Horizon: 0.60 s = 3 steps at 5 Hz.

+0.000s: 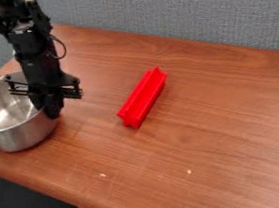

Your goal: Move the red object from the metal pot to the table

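The red object point(142, 96), a long narrow red bar, lies flat on the table point(219, 153), slanting up toward the right, a short way right of the metal pot point(16, 136). The shiny pot stands near the table's left edge, and its inside looks empty. My gripper point(50, 103) hangs straight down on a black arm with its fingers drawn together, shut. Its tips are at the pot's right rim. I cannot tell whether they pinch the rim or only touch it. The gripper is clear of the red object.
The wood-grain table runs wide to the right and front of the red bar. A grey wall stands behind it. The table's front edge drops off at the lower left, close to the pot.
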Available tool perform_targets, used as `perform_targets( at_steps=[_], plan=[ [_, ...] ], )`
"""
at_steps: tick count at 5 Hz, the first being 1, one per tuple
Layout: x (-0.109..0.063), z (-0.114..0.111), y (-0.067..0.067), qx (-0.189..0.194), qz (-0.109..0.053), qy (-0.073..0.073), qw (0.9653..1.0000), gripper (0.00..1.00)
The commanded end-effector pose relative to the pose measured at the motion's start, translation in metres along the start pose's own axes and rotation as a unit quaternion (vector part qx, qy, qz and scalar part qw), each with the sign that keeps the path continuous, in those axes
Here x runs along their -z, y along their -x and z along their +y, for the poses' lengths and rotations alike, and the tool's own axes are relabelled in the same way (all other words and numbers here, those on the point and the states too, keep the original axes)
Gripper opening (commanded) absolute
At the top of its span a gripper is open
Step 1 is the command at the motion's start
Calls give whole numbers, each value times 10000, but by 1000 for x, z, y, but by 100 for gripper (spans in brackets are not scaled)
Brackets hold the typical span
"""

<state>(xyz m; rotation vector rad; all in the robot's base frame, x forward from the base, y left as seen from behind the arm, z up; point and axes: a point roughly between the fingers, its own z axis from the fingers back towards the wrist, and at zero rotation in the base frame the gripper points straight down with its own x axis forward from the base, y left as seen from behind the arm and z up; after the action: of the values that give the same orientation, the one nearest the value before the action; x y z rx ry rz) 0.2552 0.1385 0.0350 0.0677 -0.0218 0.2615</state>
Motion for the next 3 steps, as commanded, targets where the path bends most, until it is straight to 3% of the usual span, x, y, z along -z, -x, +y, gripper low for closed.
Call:
perform_targets(
  at_steps=[1, 3],
  plan=[
    [-17, 0, -5, -15, -219, -8, 9998, 0],
    [-29, -1, -7, -25, -272, 64, 9996, 0]
  ],
)
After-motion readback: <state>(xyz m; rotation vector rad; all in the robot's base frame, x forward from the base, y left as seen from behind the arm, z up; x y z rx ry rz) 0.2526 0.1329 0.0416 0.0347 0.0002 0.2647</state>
